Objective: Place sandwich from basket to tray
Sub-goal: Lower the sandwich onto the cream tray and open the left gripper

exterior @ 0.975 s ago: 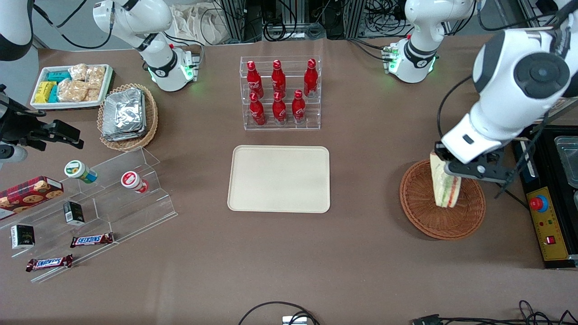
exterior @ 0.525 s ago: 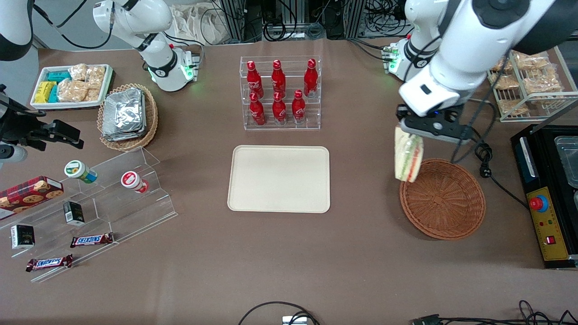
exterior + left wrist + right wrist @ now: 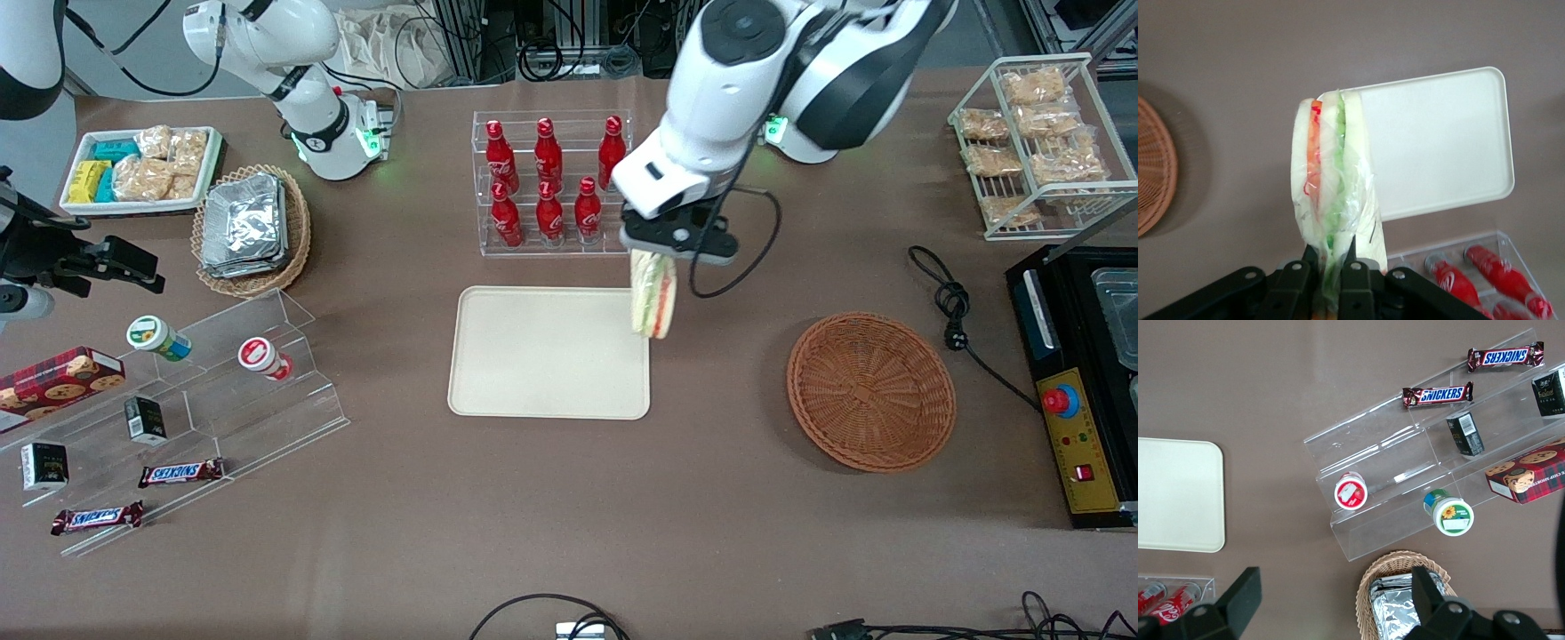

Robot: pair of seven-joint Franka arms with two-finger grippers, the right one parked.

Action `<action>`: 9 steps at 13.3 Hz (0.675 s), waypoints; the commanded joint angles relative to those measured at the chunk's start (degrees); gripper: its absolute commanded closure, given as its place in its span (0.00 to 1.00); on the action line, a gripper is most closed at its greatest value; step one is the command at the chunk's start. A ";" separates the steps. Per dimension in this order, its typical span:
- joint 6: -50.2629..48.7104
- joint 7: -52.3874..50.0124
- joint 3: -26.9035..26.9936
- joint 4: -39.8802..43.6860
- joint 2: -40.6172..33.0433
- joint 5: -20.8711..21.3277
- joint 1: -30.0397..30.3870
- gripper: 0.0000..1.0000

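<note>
My left gripper [image 3: 655, 258] hangs in the air over the edge of the cream tray [image 3: 533, 356] that lies toward the working arm's end, close to the bottle rack. It is shut on the sandwich [image 3: 653, 298], a wrapped white-bread wedge that dangles point-down with its orange, red and green layers showing. The wrist view shows the black fingers [image 3: 1310, 261] pinching the top of the sandwich [image 3: 1331, 187], with the tray [image 3: 1445, 140] below it. The reddish-brown basket [image 3: 871, 391] sits on the table with nothing in it; its rim [image 3: 1155, 173] also shows in the wrist view.
A clear rack of red bottles [image 3: 551, 182] stands just past the tray, close to the gripper. A black cable [image 3: 956, 307] lies near the basket. A tan basket of foil packets [image 3: 252, 229], a white snack tray [image 3: 142, 169] and a clear stepped shelf [image 3: 178, 409] sit toward the parked arm's end.
The gripper lifted the sandwich out of the basket and carried it sideways to the tray's edge. The basket is left with nothing in it.
</note>
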 commanded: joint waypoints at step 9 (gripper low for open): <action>13.52 -8.14 10.23 1.35 23.07 15.39 -13.40 1.00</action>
